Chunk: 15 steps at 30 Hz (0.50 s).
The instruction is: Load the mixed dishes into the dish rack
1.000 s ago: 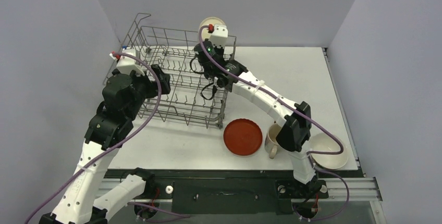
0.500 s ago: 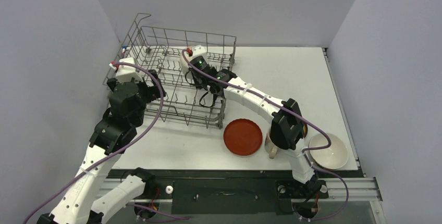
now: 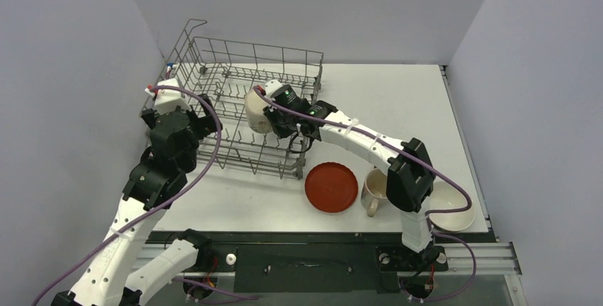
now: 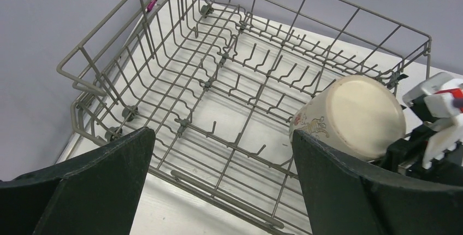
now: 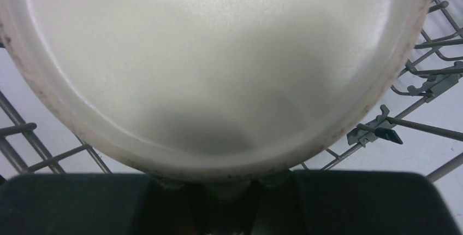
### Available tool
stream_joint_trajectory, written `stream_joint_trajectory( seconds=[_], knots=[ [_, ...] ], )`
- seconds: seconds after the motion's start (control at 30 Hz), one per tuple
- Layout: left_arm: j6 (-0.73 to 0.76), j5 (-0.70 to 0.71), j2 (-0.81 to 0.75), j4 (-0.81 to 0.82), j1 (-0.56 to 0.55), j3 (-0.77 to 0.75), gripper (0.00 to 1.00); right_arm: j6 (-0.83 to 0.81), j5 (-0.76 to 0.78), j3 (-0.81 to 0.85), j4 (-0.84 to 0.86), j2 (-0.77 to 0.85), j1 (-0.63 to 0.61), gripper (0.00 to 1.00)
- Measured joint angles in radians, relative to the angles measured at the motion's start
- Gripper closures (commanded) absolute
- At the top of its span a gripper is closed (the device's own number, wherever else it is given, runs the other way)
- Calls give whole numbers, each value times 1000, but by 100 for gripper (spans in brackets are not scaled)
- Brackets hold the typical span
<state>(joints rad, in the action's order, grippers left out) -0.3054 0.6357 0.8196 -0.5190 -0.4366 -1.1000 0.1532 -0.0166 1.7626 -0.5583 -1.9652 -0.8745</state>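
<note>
The grey wire dish rack stands at the far left of the table. My right gripper is shut on the handle of a cream mug with a floral print, held tilted on its side low inside the rack's right part. The mug fills the right wrist view, with the gripper under it. My left gripper is open and empty at the rack's left side; its view shows the rack and the held mug. The yellow saucer is out of view.
On the table right of the rack lie a red plate, a second mug and a white bowl, partly hidden by my right arm. Rack tines stand close around the held mug.
My right gripper has brought the mug from above the rack's far rim down and nearer, into the rack. My left gripper has shifted slightly left along the rack's side.
</note>
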Motion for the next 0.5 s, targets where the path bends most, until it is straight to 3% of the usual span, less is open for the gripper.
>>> stream_joint_trajectory(
  seconds=[0.5],
  knots=[
    [-1,-24,14,0,5,15,4,-103,-108,-74,-89,122,12,100]
  ],
)
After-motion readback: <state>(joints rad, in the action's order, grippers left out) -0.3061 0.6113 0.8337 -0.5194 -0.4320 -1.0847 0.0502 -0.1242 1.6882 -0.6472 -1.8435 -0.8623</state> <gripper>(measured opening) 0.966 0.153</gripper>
